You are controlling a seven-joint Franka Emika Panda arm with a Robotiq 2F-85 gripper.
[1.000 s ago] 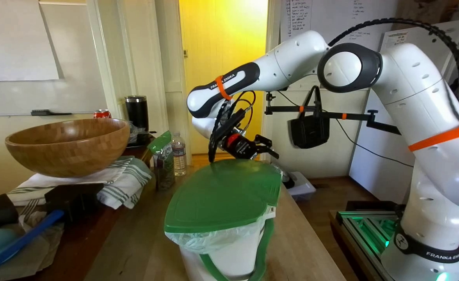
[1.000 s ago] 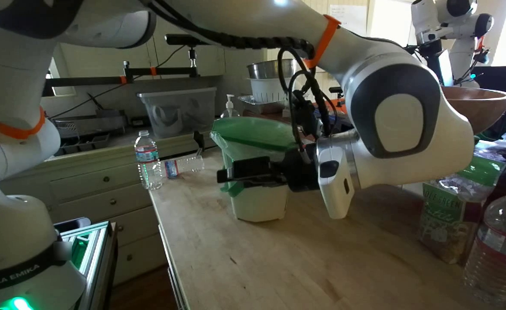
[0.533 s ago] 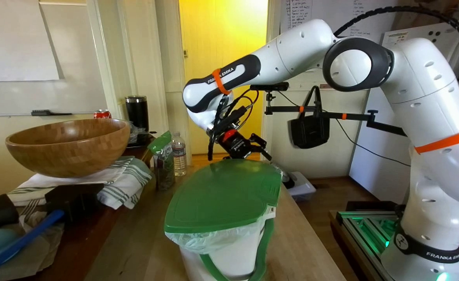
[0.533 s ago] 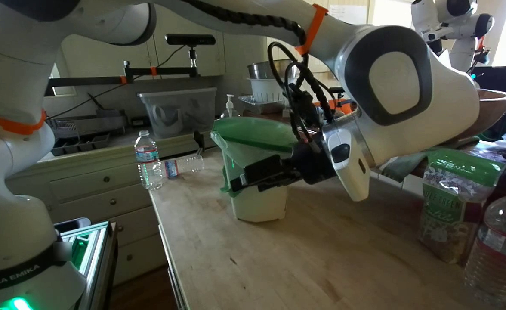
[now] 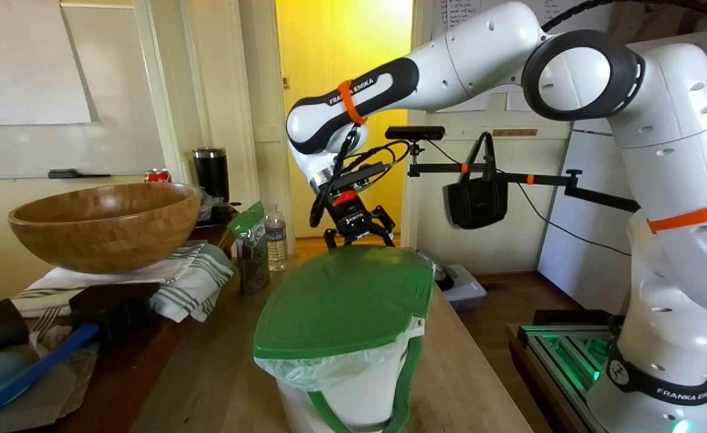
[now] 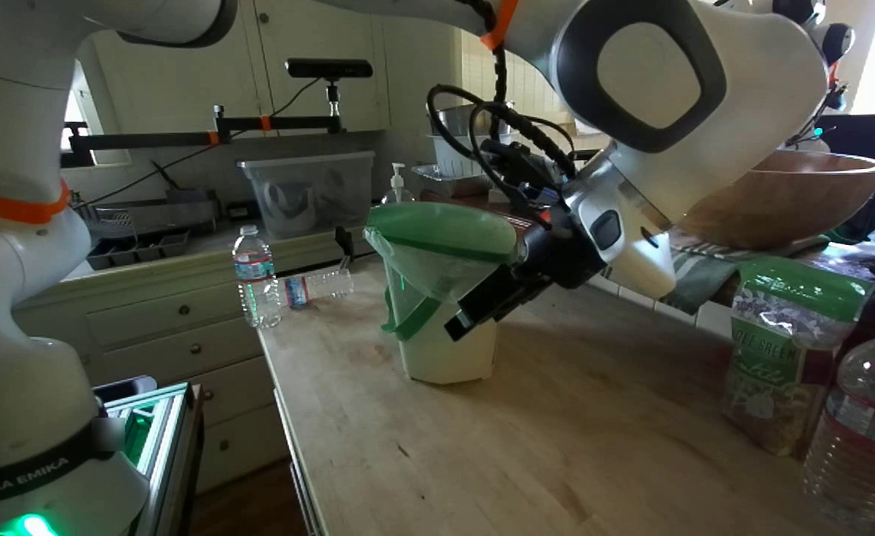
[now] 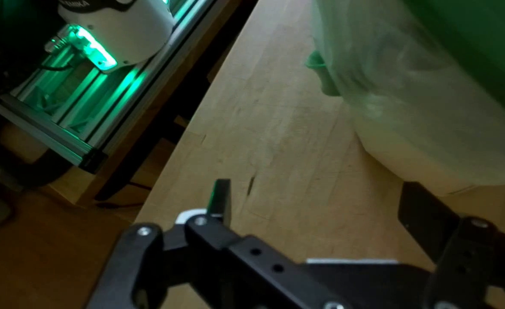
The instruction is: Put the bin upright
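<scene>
Plainly, the bin (image 6: 449,361) stands upright on the table (image 6: 571,447), near the middle of the frame in an exterior view. Its green lid (image 5: 347,300) is on and takes up the lower middle of the frame in an exterior view; a pale liner (image 5: 329,370) shows crumpled under the rim, and a green handle (image 5: 406,385) hangs at the side. From the right of that frame the arm (image 5: 498,48) reaches in, bending down to the gripper (image 5: 361,239), which appears just above the far edge of the lid. Its fingers (image 7: 426,223) are released, spread wide apart, with table showing between them in the wrist view. The bin fills the upper right there, and the right-hand fingertip overlaps its foot; I cannot tell whether they touch. The base (image 7: 119,30), its light glowing green, is at the upper left. At the left of an exterior view a bowl (image 5: 104,222) rests on a striped towel (image 5: 191,288), a tumbler (image 5: 210,174) behind it; nearer the centre, a pouch (image 5: 251,258) stands beside a bottle (image 5: 276,240). A handbag (image 5: 477,198) hangs right of the yellow door (image 5: 341,90). Left of the bin in an exterior view, a clear bottle (image 6: 255,290) stands and another lies on its side.
</scene>
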